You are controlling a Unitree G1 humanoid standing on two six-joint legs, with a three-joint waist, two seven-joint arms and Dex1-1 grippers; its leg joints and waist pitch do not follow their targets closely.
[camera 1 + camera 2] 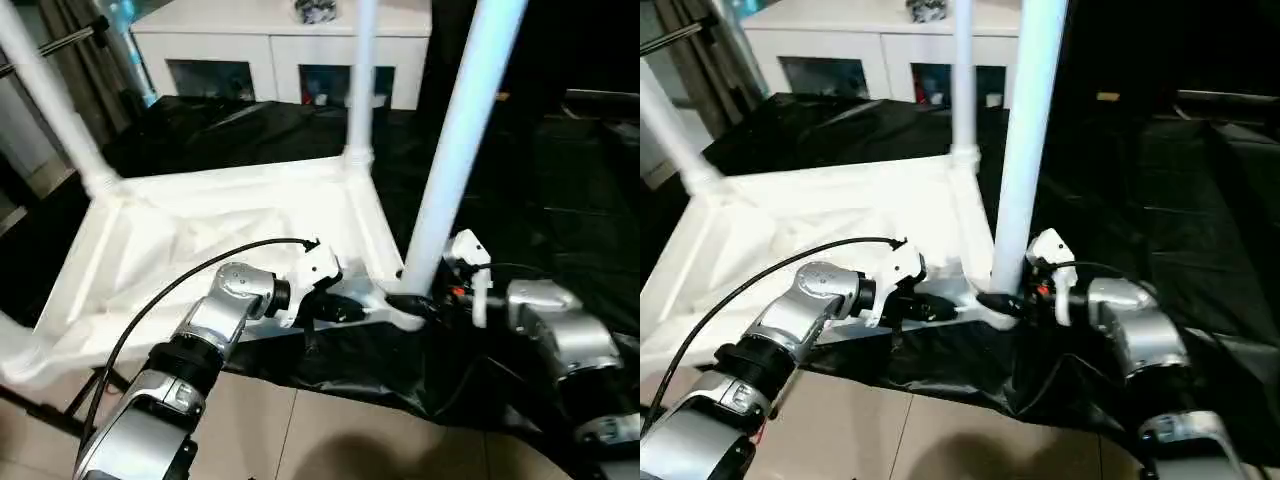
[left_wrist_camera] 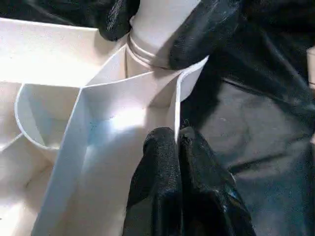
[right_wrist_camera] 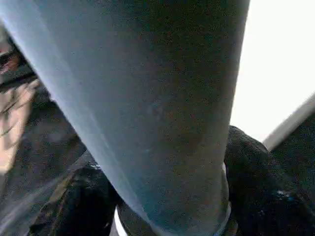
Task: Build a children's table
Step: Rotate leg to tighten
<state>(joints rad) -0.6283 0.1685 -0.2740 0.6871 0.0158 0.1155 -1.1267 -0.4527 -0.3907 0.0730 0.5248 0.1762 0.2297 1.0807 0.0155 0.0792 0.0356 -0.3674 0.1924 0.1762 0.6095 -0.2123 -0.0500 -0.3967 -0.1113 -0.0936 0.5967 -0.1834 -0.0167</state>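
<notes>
The upturned tabletop [image 1: 200,235] lies at ten o'clock. The left end effector [image 1: 340,308] pinches its near rim, fingers together. At three o'clock, the right end effector [image 1: 415,303] clasps the nearest leg [image 1: 455,150] at its base.

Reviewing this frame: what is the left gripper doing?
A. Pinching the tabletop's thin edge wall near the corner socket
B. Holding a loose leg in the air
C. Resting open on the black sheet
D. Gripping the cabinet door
A: the left gripper has its two black fingers closed together on the thin white wall of the tabletop, beside the near-corner leg.
</notes>
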